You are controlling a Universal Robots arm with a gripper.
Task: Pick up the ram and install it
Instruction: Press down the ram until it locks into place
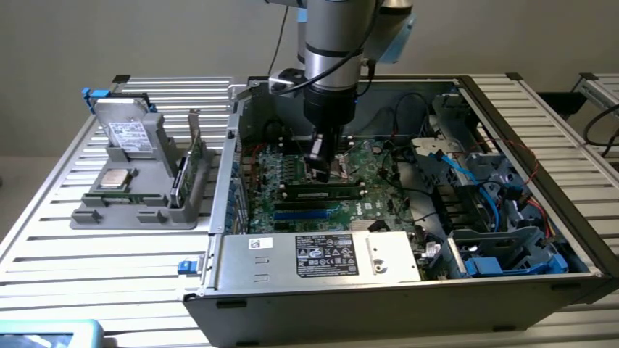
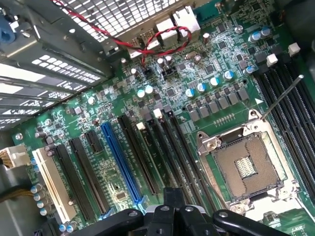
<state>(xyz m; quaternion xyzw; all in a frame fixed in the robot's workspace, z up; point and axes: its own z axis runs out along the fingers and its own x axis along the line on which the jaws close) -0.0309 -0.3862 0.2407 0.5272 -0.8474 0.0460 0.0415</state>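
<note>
The ram lies seated lengthwise in a motherboard slot inside the open computer case, just below the hand, which hovers over the board near the processor socket, its fingers shut on nothing; the case rests on the slatted surface.

computer case: 1
grey holder: 1
blue slot: 1
processor socket: 1
gripper: 1
</note>
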